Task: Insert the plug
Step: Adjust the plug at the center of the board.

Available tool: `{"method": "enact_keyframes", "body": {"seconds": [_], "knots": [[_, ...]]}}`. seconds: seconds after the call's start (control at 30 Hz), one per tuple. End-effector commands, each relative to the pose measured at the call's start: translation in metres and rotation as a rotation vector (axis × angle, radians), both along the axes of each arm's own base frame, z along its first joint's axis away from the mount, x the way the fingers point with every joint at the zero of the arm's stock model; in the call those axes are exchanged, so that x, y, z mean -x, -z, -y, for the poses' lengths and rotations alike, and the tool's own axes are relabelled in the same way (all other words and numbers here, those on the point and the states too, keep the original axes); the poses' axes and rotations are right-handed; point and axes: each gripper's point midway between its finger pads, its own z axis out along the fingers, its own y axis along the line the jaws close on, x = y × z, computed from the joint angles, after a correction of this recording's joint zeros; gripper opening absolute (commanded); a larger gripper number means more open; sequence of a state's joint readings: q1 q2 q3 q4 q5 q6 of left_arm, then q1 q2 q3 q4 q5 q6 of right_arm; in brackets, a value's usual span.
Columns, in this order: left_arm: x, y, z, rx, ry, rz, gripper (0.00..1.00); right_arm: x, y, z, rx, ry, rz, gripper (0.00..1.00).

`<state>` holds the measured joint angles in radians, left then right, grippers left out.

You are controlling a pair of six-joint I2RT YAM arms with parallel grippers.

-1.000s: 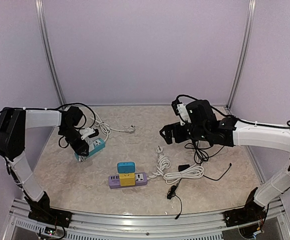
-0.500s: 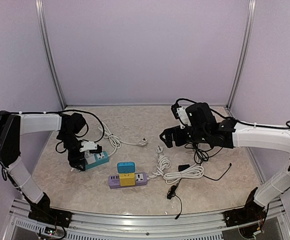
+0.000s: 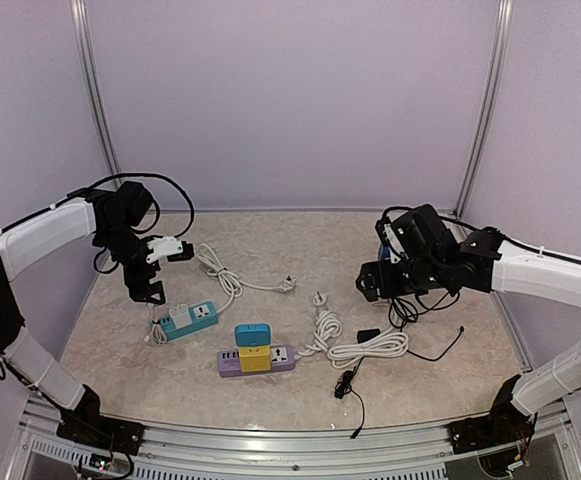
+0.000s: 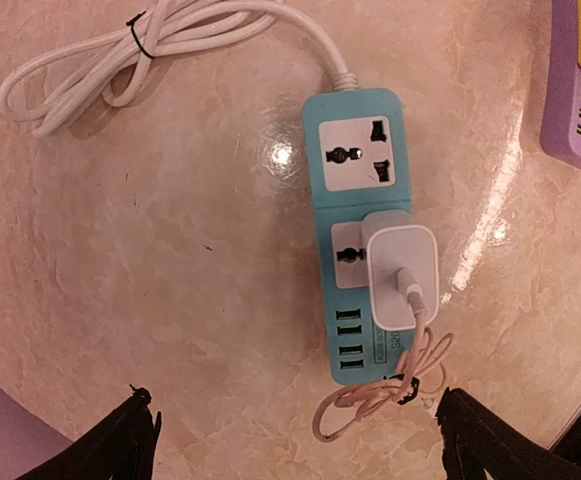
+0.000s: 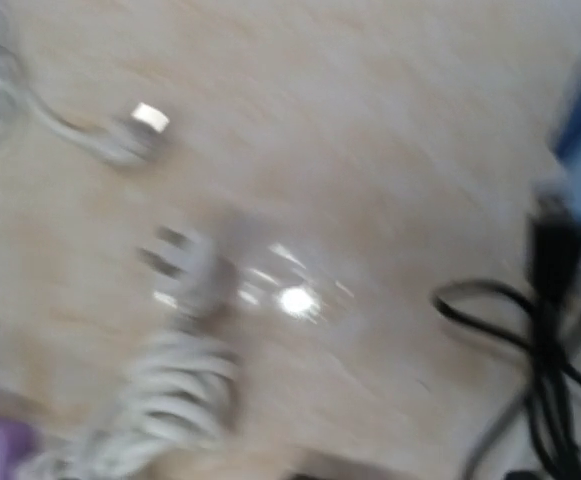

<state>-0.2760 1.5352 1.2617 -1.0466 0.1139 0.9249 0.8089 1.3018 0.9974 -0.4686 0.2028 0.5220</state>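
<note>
Top view: soft, even overhead light, sharp, weak shadows. L wrist: sharp, glare spot on table (image 4: pixel 278 152). R wrist: heavy motion blur, small central glare.

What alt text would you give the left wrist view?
A white charger sits plugged into one socket of a teal power strip on a marble tabletop. The left gripper hangs open above it, holding nothing.

A teal power strip (image 4: pixel 360 230) lies just right of centre, a white plug (image 4: pixel 402 273) seated in its lower socket, thin cable (image 4: pixel 380 395) coiled toward 6 o'clock. Its white cord (image 4: pixel 120 55) bunches at 11 o'clock. The left gripper (image 4: pixel 295 435) is spread wide, fingertips (image 4: pixel 120 450) at 7 and 5 o'clock.
</note>
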Motion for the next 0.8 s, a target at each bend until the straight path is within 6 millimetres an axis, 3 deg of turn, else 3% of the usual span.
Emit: {"method": "enact_keyframes", "body": {"seconds": [0.0,0.07,0.13,0.2,0.27,0.4,0.47,0.67,0.77], "knots": [[-0.003,-0.031,0.0,0.045,-0.105,0.07,0.95,0.006,0.051,0.022,0.212,0.027,-0.232,0.82],[0.0,-0.043,-0.001,0.062,-0.136,0.098,0.95,0.006,0.062,0.005,0.27,-0.11,-0.277,0.77],[0.008,-0.05,-0.002,0.075,-0.153,0.105,0.96,0.006,0.066,0.0,0.382,-0.223,-0.328,0.77],[0.016,-0.056,-0.002,0.101,-0.166,0.118,0.96,-0.003,0.065,0.008,0.541,-0.286,-0.344,0.78],[0.023,-0.057,-0.001,0.136,-0.18,0.125,0.96,-0.011,0.076,0.017,0.706,-0.363,-0.364,0.76],[0.031,-0.057,-0.001,0.183,-0.211,0.156,0.96,-0.003,0.113,0.045,0.978,-0.538,-0.496,0.58],[0.036,-0.057,-0.003,0.185,-0.21,0.158,0.96,0.005,0.122,0.049,1.003,-0.582,-0.534,0.55],[0.039,-0.063,-0.003,0.203,-0.207,0.142,0.96,0.04,0.122,0.011,0.897,-0.78,-0.405,0.63],[0.038,-0.064,0.001,0.216,-0.206,0.122,0.96,0.066,0.13,0.005,0.889,-0.883,-0.398,0.66]]}}
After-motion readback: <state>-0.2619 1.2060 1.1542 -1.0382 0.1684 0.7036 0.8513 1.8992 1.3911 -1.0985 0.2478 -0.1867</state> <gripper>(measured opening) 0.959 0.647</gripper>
